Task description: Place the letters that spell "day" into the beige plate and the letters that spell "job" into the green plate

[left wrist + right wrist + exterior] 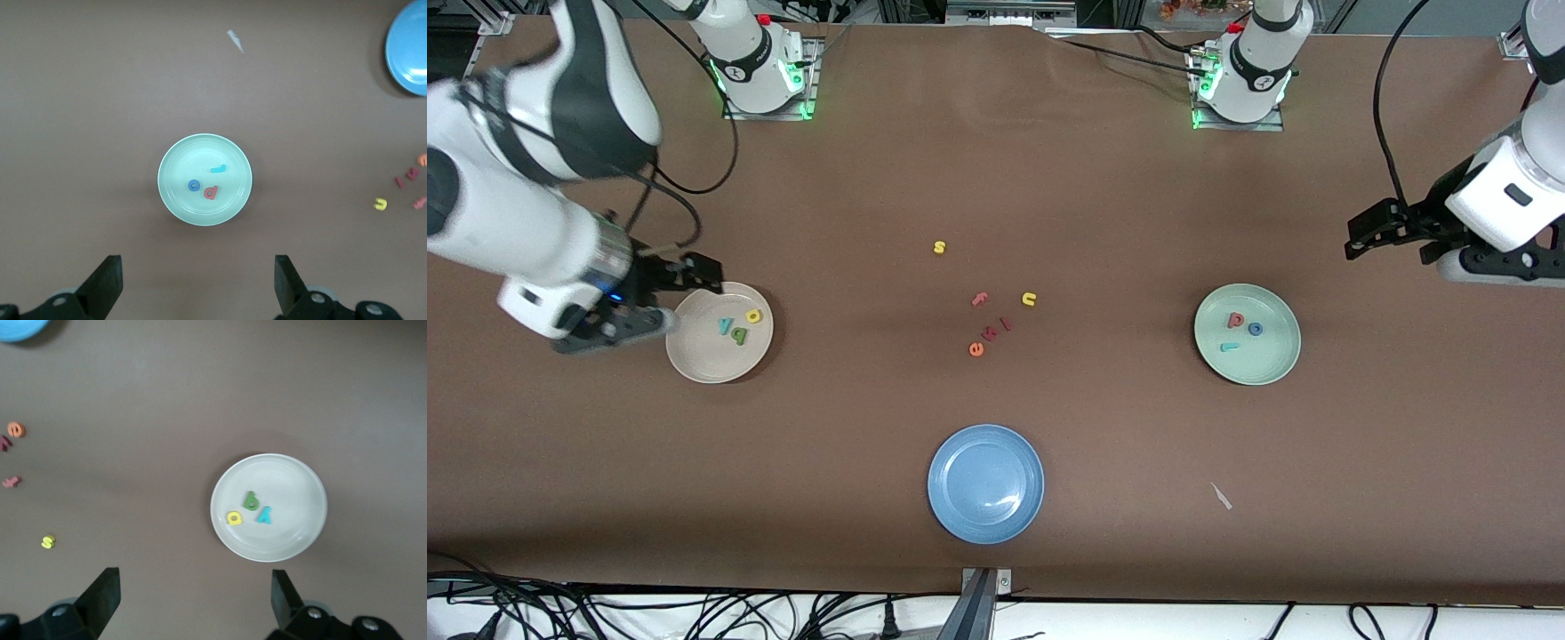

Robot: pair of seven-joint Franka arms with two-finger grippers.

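You've got day letters point(738, 325) in the beige plate point(703, 366), job letters point(1241, 329) in the green plate point(1267, 363), left gripper point(1353, 240) and right gripper point(694, 293) both spread, empty.

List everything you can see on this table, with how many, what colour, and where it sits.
beige plate: one, cream, at the right arm's end of the table.
letters that spell "day": three, teal, green, yellow, in the beige plate.
green plate: one, pale mint, at the left arm's end.
letters that spell "job": three, red, blue, teal, in the green plate.
blue plate: one, blue, nearest the front camera, holding nothing.
loose letters: six, yellow, pink, red and orange, mid-table.
paper scrap: one, white, beside the blue plate.
right gripper: open, high above the table near the beige plate.
left gripper: open, above bare table near the green plate.
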